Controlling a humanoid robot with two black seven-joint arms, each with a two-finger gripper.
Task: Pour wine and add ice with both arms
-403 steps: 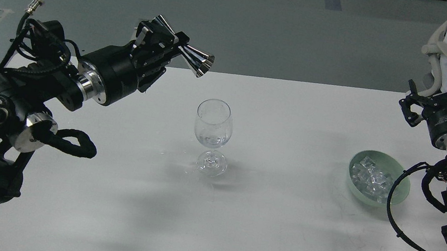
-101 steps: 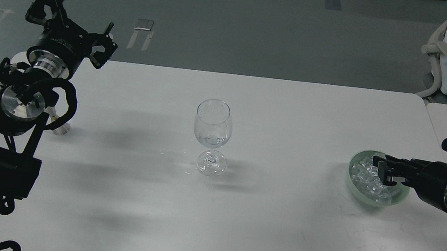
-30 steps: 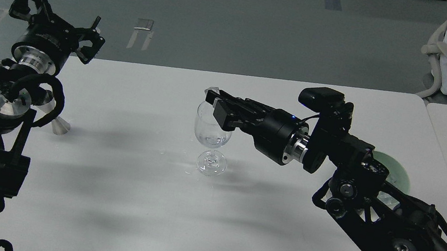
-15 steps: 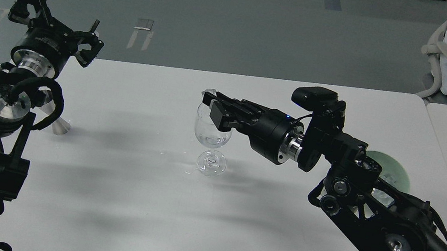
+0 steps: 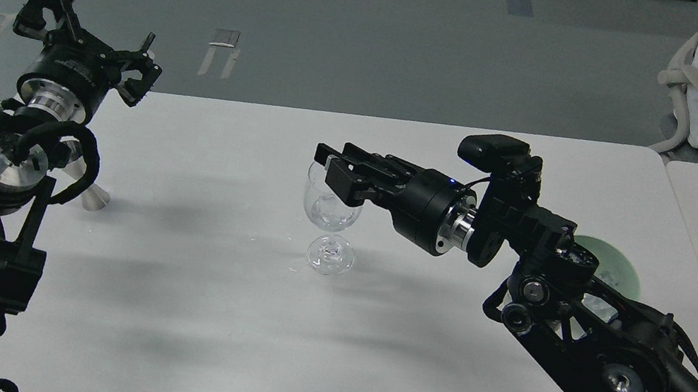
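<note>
Two things here call for gentle handling: the wine glass point(image 5: 332, 202) and the ice point(image 5: 323, 205). The glass stands upright at the middle of the white surface point(image 5: 222, 346), its long axis vertical, foot down and mouth straight up. It looks thin, brittle and top-heavy on its short stem, so I judge that a knock on the rim would tip it. If it had to be held, the stem or low on its bulb would be the place. A little clear wine point(image 5: 333, 220) lies low in its bulb, with a pale lump in it that I take for one cube. Ice of this kind should be light, hard, wet and slippery, with no long axis, and best pinched on two flat opposite faces. The right tool point(image 5: 328, 165) hangs just over the rim, reaching in from 4 o'clock and pointing toward 9 o'clock; its fingers look parted, with no cube between them. At 3 o'clock of the glass, a green bowl point(image 5: 625, 268) sits mostly hidden behind that arm. At 9 o'clock a metal jigger point(image 5: 94, 200) stands upright. Farthest, at 10 o'clock, the left tool point(image 5: 88, 39) is raised, spread wide and empty.
</note>
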